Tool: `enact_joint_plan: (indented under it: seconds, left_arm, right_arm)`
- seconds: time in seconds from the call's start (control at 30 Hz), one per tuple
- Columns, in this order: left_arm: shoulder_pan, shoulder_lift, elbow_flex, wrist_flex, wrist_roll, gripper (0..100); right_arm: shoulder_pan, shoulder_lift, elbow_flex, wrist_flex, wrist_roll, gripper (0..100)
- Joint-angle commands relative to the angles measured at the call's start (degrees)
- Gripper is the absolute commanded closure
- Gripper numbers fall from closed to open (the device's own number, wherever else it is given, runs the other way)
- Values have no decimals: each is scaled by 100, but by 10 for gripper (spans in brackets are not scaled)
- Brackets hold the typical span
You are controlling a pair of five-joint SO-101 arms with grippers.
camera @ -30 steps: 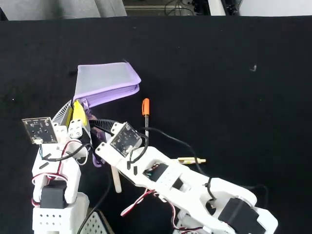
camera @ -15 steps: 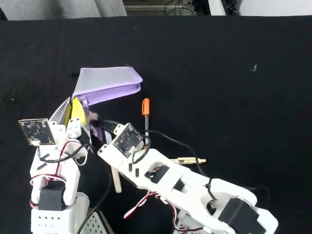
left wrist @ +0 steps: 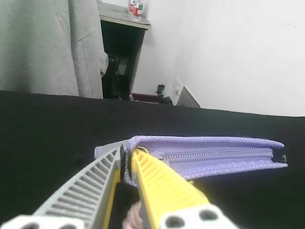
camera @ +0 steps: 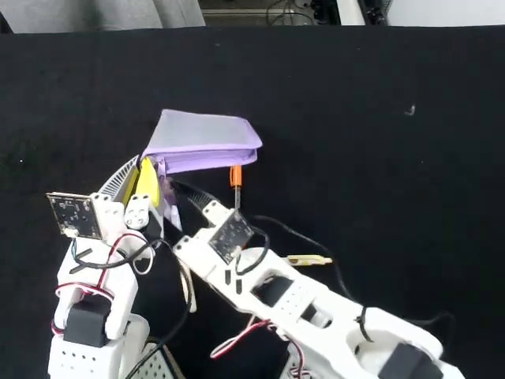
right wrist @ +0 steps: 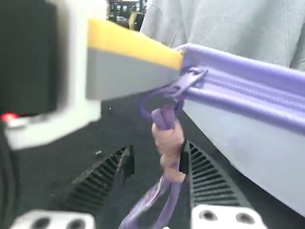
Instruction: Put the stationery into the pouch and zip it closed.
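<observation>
The purple pouch hangs tilted above the black table, its zipper looking drawn shut along its length. My left gripper, with one yellow and one grey finger, is shut on the pouch's near end. Just beside it, my right gripper has its black fingers around the purple zipper pull strap, which has a pinkish knot. An orange-capped pen lies on the table, partly under the pouch's edge.
A thin wooden stick lies on the table right of the right arm. A pale flat stick lies between the two arm bases. Black table stretches open to the right and behind the pouch.
The pouch has shifted to the right and now covers the pen's top. Both grippers moved right with it, still at its near end.
</observation>
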Motion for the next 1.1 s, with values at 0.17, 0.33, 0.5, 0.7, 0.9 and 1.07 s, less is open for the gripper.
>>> enact_joint_plan:
  seconds: [0.17, 0.33, 0.5, 0.7, 0.9, 1.07]
  left_arm:
    - [75, -79, -391, 18, 88, 971]
    - [84, -79, -400, 18, 88, 971]
    - [84, -79, -400, 18, 88, 971]
    - [84, -79, -400, 18, 88, 971]
    - [75, -79, -400, 18, 88, 971]
    - [40, -79, -400, 18, 88, 971]
  right_arm:
    - [185, -936, 312, -97, 0, 835]
    - [185, -725, 66, 290, -53, 835]
    - [158, -295, -286, 484, -62, 835]
    - [176, 84, -321, -44, -62, 835]
    - [185, 136, -338, -105, -62, 836]
    - [185, 171, -409, -70, -62, 848]
